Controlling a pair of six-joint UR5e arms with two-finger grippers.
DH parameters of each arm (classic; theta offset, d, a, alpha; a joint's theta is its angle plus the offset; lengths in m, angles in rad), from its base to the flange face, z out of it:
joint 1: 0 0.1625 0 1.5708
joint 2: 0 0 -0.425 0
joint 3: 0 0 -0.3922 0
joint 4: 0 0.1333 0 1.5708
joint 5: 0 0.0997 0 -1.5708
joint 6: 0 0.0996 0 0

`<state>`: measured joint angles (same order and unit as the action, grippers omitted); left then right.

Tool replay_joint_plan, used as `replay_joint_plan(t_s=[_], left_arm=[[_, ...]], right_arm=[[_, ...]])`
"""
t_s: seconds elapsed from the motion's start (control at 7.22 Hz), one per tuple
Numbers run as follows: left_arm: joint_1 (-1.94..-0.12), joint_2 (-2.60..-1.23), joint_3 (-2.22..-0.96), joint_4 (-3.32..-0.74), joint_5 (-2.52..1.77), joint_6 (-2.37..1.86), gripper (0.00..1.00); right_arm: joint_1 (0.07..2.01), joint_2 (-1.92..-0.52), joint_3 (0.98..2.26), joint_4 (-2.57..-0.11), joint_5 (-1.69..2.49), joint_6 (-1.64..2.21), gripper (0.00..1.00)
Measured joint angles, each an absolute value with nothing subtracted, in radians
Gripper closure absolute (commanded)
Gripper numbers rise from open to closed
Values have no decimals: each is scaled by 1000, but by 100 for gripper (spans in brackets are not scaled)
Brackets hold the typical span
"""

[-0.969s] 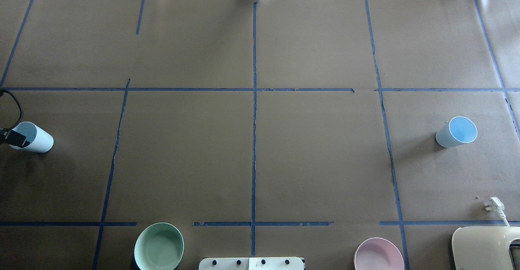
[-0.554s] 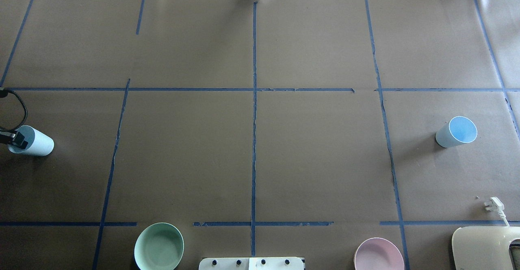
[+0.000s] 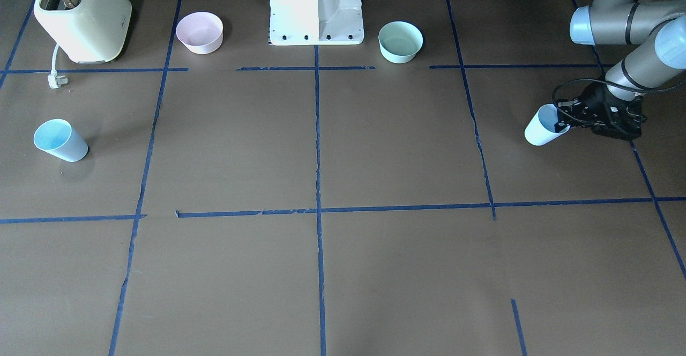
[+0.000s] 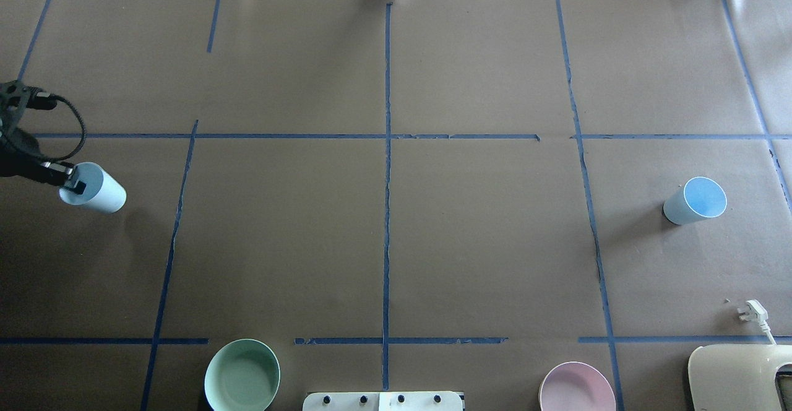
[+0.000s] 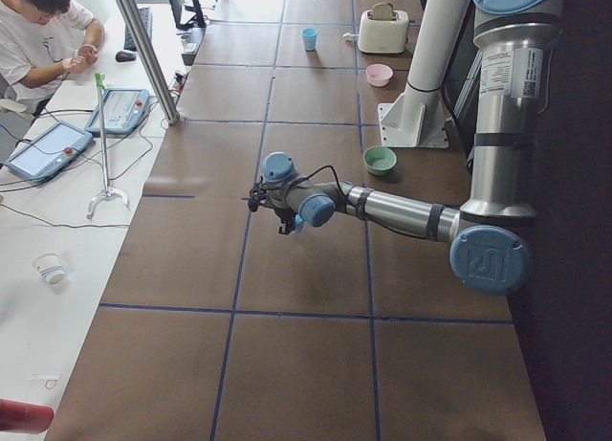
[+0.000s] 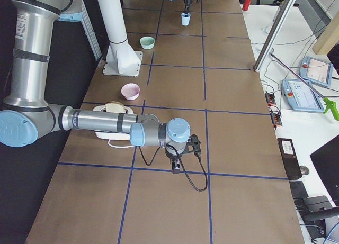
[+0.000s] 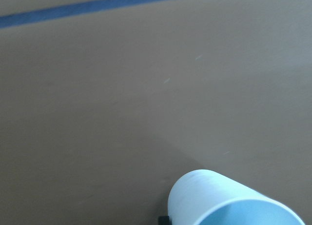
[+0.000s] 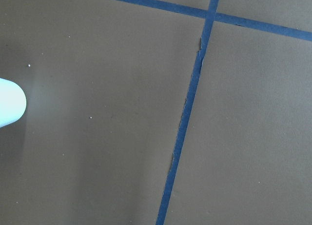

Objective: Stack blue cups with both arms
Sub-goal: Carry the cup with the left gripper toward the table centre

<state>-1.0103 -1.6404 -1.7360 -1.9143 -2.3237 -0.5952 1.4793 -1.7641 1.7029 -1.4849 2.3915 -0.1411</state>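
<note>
My left gripper (image 4: 74,183) is shut on the rim of one pale-blue cup (image 4: 102,193), one finger inside it. It holds the cup tilted above the table's left side. The same gripper (image 3: 560,125) and cup (image 3: 538,131) show in the front-facing view, and the cup fills the bottom of the left wrist view (image 7: 214,195). The second blue cup (image 4: 693,203) stands alone on the right side, at the left in the front-facing view (image 3: 59,141). My right gripper (image 6: 176,169) shows only in the exterior right view, low over the table, and I cannot tell whether it is open or shut.
A mint-green bowl (image 4: 242,375) and a pink bowl (image 4: 576,389) sit near the white pedestal (image 3: 316,7). A cream toaster (image 3: 80,15) with its plug (image 4: 752,312) stands at the near right corner. An operator (image 5: 38,30) sits beyond the far edge.
My left gripper has lifted the cup and carried it rightward and away from the robot's side. The second cup has not moved.
</note>
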Motion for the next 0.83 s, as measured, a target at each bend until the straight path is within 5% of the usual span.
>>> replay_joint_plan(t_s=[0.42, 0.83], left_arm=[[-836, -1986, -1744, -1701, -2265, -806, 100], [-622, -2355, -1503, -1670, -2092, -1112, 98]], right_arm=[[1479, -1763, 1704, -1485, 2391, -141, 0], [1479, -1763, 1704, -1485, 2391, -141, 0]])
